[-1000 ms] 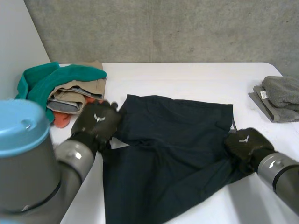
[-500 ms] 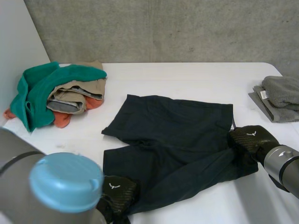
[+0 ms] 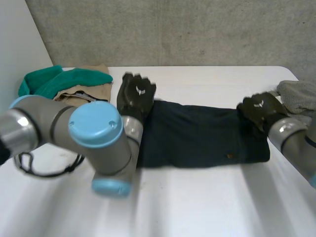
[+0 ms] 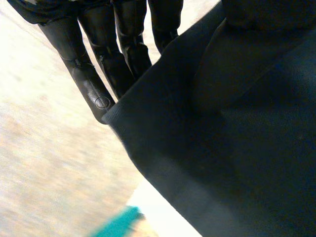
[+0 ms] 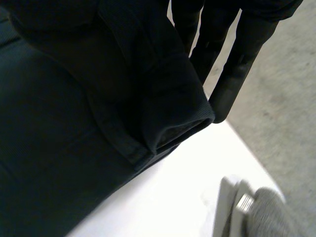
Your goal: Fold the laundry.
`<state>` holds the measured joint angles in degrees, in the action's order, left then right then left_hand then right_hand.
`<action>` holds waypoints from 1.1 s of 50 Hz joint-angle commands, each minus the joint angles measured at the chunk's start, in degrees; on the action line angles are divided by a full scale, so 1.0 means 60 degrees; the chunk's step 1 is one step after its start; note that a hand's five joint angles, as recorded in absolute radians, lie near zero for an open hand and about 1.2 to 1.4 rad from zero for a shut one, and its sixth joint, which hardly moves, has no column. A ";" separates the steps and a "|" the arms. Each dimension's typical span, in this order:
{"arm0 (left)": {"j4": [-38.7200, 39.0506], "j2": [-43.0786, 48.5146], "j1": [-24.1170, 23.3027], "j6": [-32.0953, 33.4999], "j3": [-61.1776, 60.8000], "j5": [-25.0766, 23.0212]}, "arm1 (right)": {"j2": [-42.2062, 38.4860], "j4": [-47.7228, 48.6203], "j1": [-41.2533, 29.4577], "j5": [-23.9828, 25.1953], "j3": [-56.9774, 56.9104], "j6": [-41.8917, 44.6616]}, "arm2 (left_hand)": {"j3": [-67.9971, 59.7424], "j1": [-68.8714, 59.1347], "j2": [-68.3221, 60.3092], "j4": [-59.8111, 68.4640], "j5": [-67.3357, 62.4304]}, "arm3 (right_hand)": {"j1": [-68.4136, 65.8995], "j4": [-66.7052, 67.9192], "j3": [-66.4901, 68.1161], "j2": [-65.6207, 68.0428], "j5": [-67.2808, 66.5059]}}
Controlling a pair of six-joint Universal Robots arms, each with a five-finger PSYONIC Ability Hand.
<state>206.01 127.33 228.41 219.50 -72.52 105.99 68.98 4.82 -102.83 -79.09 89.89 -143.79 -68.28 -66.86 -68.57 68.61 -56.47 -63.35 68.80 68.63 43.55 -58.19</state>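
Pinching straight fingers [image 4: 96,79] against the thumb, the left hand [image 3: 136,96] holds the dark garment [image 3: 197,138] at its ten o'clock corner; in the left wrist view the stitched hem lies across the fingers close to their tips. The right hand [image 3: 256,109] is clamped the same way on the two o'clock corner, where the cloth sits doubled against its fingers [image 5: 232,74] with a seamed edge showing.

The garment is very dark navy, nearly black. It lies as a long, low band across the middle of the white table [image 3: 197,197], running from nine to three o'clock between the two hands. Its near edge is a fairly straight fold line resting on the table. The surface is mostly smooth, with light creasing toward the right end.

A pile of clothes [image 3: 74,81], green over beige, sits at the table's ten o'clock, just beside the left hand. A grey folded cloth [image 3: 298,96] lies at three o'clock, just beyond the right hand.
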 commanded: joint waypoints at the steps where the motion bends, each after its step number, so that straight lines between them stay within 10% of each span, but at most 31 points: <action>1: 0.1450 0.2374 0.0515 0.1137 0.2533 -0.0803 | -0.2178 0.1099 -0.0162 -0.0353 -0.2220 0.0014 | -0.1954 -0.2190 -0.1905 0.1898 -0.2255 | -0.2775 0.1867 0.1894 0.6075 -0.1969; 8: 0.1626 0.4481 0.0676 0.0627 0.4962 -0.1667 | -0.4537 0.2711 -0.0221 -0.1188 -0.4228 0.0307 | -0.1319 -0.1556 -0.1270 0.1263 -0.1620 | -0.2775 0.1867 0.1894 0.6075 -0.1969; 12: 0.1626 0.5115 0.0662 0.0361 0.5640 -0.1830 | -0.5096 0.3282 -0.0440 -0.1555 -0.4698 0.0366 | 0.9322 0.9085 0.9371 -0.9377 0.9021 | 0.8891 -0.9800 -0.9772 -0.5592 0.9698; 25: 0.1246 0.2994 0.0559 -0.0458 0.3930 -0.0249 | -0.2552 0.1401 -0.0324 -0.1264 -0.3236 -0.0205 | 0.9705 0.9468 0.9754 -0.9761 0.9404 | 0.8891 -0.9800 -0.9772 -0.5592 0.9698; 41: 0.0191 -0.0070 0.0237 -0.3169 -0.0920 -0.0468 | -0.1814 -0.1478 0.0936 -0.0428 -0.1139 -0.1934 | 0.9677 0.9441 0.9726 -0.9733 0.9376 | 0.7674 -0.8583 -0.8555 -0.4375 0.8481; 47: 0.0161 -0.0114 0.0208 -0.3213 -0.1053 -0.0453 | -0.2503 -0.1301 0.1024 -0.0193 -0.1226 -0.1964 | 0.9677 0.9441 0.9726 -0.9733 0.9376 | 0.3167 -0.4076 -0.4048 0.0132 0.3974; 50: 0.0161 -0.0231 0.0208 -0.3213 -0.1053 -0.0453 | -0.2445 -0.1229 0.1068 -0.0353 -0.1285 -0.1920 | 0.9677 0.9441 0.9726 -0.9733 0.9376 | -0.2758 0.1850 0.1877 0.6058 -0.1952; 55: 0.0059 -0.0655 0.0208 -0.3228 -0.1185 -0.0453 | -0.1832 -0.0278 0.1419 -0.0954 -0.1080 -0.1671 | 0.9705 0.9468 0.9754 -0.9761 0.9404 | -0.2775 0.1867 0.1894 0.6075 -0.1969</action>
<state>206.81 125.50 229.62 200.02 -79.28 103.23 54.59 -1.96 -96.08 -81.26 82.74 -155.41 -12.36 -10.98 -12.04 11.73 -2.80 -49.68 67.88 67.82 67.49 -57.12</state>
